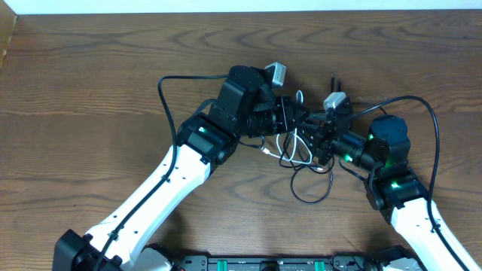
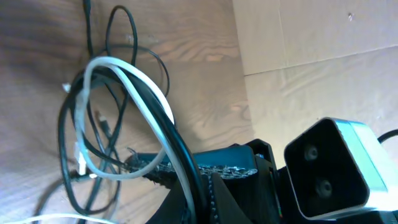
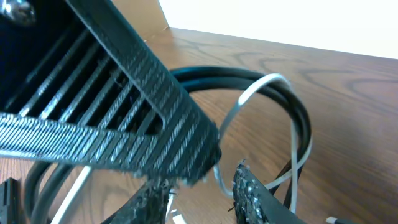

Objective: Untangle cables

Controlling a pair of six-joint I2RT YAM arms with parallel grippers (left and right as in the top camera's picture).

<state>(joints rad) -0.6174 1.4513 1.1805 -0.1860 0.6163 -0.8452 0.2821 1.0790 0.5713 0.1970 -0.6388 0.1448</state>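
Observation:
The cables are a tangle of thin black cords and one white cord [image 1: 300,154] on the wooden table, with a black loop [image 1: 320,197] trailing toward the front. My left gripper [image 1: 300,119] is shut on a black and a white cord, which run between its fingers in the left wrist view [image 2: 202,193]; the white loop [image 2: 134,81] and black loops [image 2: 68,124] hang beyond it. My right gripper [image 1: 322,139] faces it closely. In the right wrist view its fingers [image 3: 202,199] are apart, with a black cord bundle [image 3: 292,99] and the white cord [image 3: 249,93] just beyond.
The left gripper's ribbed finger [image 3: 124,118] fills the upper left of the right wrist view. The right wrist camera housing [image 2: 329,168] sits close to the left gripper. Thick arm cables arch at the left [image 1: 162,90] and right [image 1: 433,120].

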